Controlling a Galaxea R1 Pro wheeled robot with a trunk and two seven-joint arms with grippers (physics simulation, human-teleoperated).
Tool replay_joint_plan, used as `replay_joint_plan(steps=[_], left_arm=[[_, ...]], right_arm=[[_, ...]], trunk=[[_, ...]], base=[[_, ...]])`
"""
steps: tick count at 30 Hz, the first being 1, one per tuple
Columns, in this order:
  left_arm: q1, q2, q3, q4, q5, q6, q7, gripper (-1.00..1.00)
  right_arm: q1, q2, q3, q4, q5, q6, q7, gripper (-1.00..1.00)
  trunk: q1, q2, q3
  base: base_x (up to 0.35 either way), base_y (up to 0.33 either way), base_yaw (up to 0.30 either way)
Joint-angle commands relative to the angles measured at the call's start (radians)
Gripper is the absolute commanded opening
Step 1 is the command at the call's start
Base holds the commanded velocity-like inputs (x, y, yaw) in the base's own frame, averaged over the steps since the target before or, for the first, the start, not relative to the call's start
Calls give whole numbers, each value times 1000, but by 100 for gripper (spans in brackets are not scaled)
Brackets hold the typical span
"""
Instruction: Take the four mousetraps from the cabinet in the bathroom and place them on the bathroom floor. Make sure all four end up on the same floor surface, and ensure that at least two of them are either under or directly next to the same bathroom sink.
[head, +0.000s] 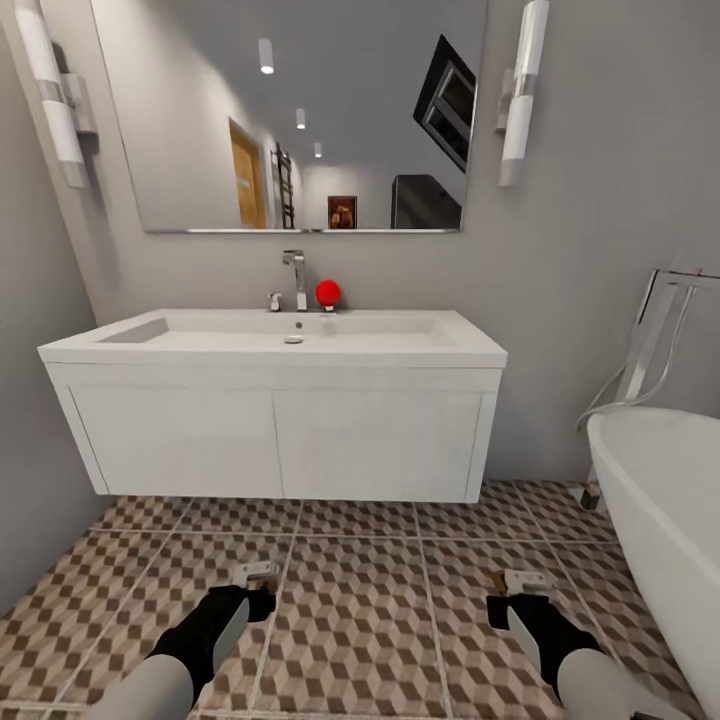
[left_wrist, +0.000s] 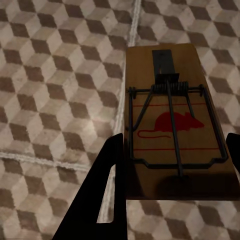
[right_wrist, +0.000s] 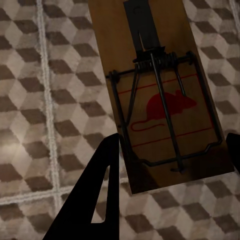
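Observation:
I face the white sink (head: 400, 338) on its wall-hung two-door vanity (head: 180, 440), with the cube-patterned floor (head: 360, 620) below. My left gripper (head: 256, 588) is shut on a brown mousetrap (head: 259, 573) above the tiles in front of the vanity's middle. The left wrist view shows that mousetrap (left_wrist: 172, 75) with its wire bar and red mouse mark between the dark fingers (left_wrist: 107, 190) of the left gripper (left_wrist: 172, 167). My right gripper (head: 515, 595) is shut on a second mousetrap (head: 522, 580), seen close as the mousetrap (right_wrist: 150, 65) in the right gripper (right_wrist: 172, 162). The cabinet is in view.
A white bathtub (head: 665, 500) with a chrome filler (head: 650, 350) stands at the right, close to my right arm. A grey wall (head: 30, 400) closes the left side. A red ball (head: 327, 292) sits by the chrome faucet (head: 296, 278); a mirror (head: 300, 110) hangs above.

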Motion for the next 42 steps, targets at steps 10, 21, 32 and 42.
replay_joint_plan(steps=[10,21,32,42], left_arm=[[0,-1,10,-1,4,1,6,-100],[0,-1,11,-1,3,0,6,-100],[0,-2,11,-1,3,-2,6,-100],[0,-3,7,-1,-6,-3,6,-100]], right_arm=[[0,-2,-5,84,15,-68,1,-100],[0,1,2,94,23,-82,2,-100],[0,1,3,94,23,-82,3,-100],[0,5,5,93,28,-83,1,-100]], trunk=[[8,-10,-39],[13,-12,-82],[18,-15,-124],[22,-17,-163]], base=[[0,0,0],[0,0,0],[0,0,0],[0,0,0]])
